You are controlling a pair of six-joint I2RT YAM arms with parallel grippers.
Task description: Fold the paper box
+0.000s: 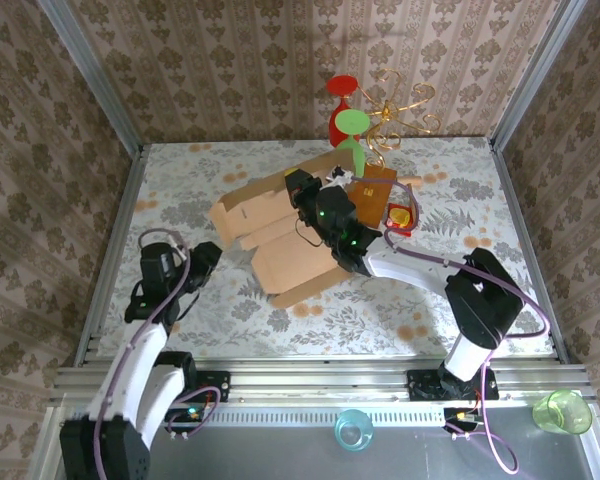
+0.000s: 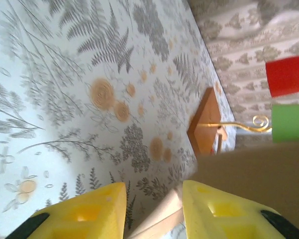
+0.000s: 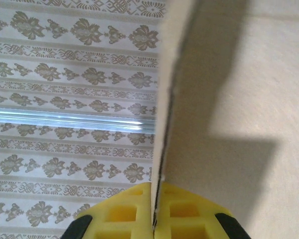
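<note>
Paper box (image 1: 285, 235): lies mid-surface and is only part-folded. Light-brown panels spread flat toward the near left, and one panel is raised at the far side, under the right arm.
Surface (image 1: 460, 300): floral-print covering, with the box roughly at its centre.
Right gripper (image 1: 302, 188): at the far edge of the box, its arm stretched diagonally across the cardboard.
Right fingers (image 3: 114, 219): clenched on a cardboard panel that the wrist view shows edge-on. The sheet rises straight from between them, with no gap on either side.
Reason for hold (judged): pinching the panel upright lets the crease form at its base and stops the panel springing flat.
Left gripper (image 1: 208, 258): just beside the near-left edge of the box, raised well clear of the surface.
Left fingers (image 2: 84, 216): released, with a clear gap between them. A pale cardboard corner shows in that gap beyond the tips, apparently not pinched.
Reason for position (judged): placed to catch or push the left-hand flap while the other arm holds the wall up.
Wooden block (image 1: 375, 195): darker reddish-brown, at the far right of the box. Whether it touches the box or merely sits next to it, cannot tell.
Step in hand (judged): raising a wall; the box is far from closed.
Risk (judged): the thin panel may buckle, or slip from the pinch, if pulled off the crease line.
</note>
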